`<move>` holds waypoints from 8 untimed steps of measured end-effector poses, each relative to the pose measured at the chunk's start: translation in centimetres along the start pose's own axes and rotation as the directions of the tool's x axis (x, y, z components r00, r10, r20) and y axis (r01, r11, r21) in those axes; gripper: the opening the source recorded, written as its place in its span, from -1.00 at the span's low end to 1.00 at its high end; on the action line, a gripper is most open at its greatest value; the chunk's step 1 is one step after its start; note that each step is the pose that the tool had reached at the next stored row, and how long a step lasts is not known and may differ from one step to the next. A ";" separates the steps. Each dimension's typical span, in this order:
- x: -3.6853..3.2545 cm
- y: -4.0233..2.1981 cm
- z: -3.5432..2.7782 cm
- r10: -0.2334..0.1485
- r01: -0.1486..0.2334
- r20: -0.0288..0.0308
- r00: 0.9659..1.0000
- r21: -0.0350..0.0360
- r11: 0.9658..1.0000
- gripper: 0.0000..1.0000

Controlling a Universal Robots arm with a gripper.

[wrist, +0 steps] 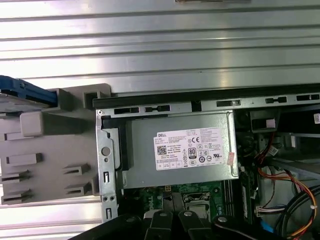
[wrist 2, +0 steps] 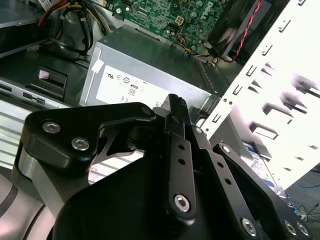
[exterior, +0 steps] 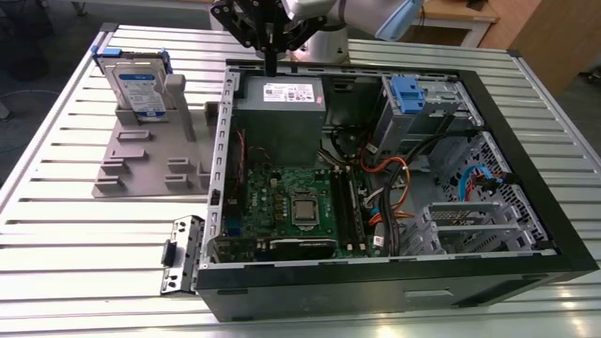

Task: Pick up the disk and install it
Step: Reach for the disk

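The pincer [exterior: 270, 69] hangs over the back edge of the open computer case [exterior: 526, 232], its fingers pressed together into one thin dark bar with nothing between them; in the second wrist view the black links meet at a single closed tip, just above the power supply [exterior: 279, 116]. The power supply is a grey box with a white sticker, set in the case corner nearest the pincer.

The disk [exterior: 139, 86] is not in the case. It stands upright on its edge in a grey holder [exterior: 141, 165] on the worktop [exterior: 75, 239], at the exterior view's left of the case and well apart from the pincer; its white-and-blue label faces the camera and a bright blue bracket frames its top and sides. In the first wrist view the blue bracket's edge juts past the holder, with the case wall beside it.

Inside the case a green circuit board [exterior: 291, 204] lies flat below the power supply; to the exterior view's right of the power supply stands a grey metal drive cage [exterior: 418, 116] with a small blue latch [exterior: 410, 91] on top; orange, blue and black cables [exterior: 399, 186] run between the cage and the board. The worktop is made of pale metal slats.
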State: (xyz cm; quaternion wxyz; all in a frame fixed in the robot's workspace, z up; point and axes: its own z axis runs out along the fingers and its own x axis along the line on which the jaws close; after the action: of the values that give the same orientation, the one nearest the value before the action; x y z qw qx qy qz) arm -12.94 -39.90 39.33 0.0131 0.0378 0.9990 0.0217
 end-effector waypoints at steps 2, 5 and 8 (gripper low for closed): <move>0.28 -0.02 -0.01 0.000 0.000 0.000 1.000 0.000 1.000 -0.80; 0.58 -0.04 -0.01 0.000 0.000 0.000 1.000 0.000 1.000 -0.80; 0.80 -0.06 -0.02 0.000 0.000 0.000 1.000 0.000 1.000 -0.80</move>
State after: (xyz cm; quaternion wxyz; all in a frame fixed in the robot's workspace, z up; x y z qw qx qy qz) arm -13.74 -39.89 39.33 0.0131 0.0379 0.9990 0.0217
